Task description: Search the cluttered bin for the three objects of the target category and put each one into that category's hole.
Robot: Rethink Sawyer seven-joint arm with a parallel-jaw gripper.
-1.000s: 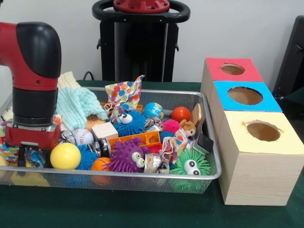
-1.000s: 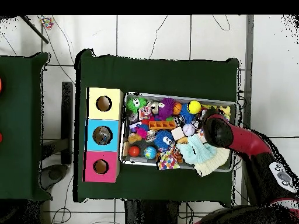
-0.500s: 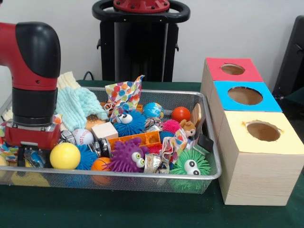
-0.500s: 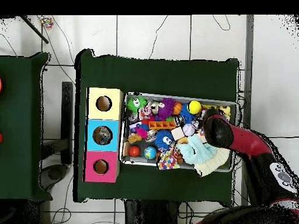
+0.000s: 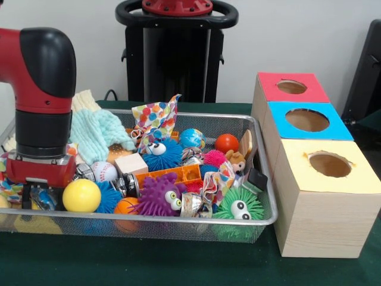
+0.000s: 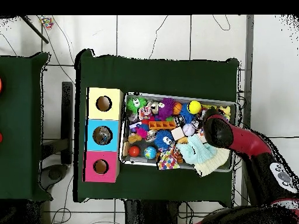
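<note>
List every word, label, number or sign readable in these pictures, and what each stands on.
None can be read.
The white patch on the robot arm in the overhead view carries dark marks, too blurred to read.
The three boxes and the toys in the mesh bin show no lettering.

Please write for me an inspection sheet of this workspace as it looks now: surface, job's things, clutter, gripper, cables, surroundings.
Surface: table under dark green cloth, bare in front of the bin.
Job's things: wire-mesh bin full of toys; three boxes with round holes beside it: pink box, blue box, yellow box.
Clutter: yellow ball, baseball, purple spiky toy, green spiky toy, red ball, knitted cloth, wooden cube.
Gripper: gripper low at the bin's end by the yellow ball; jaws hidden among toys.
Cables: thin cables on the tiled floor.
Surroundings: black pedestal, white wall.
</note>
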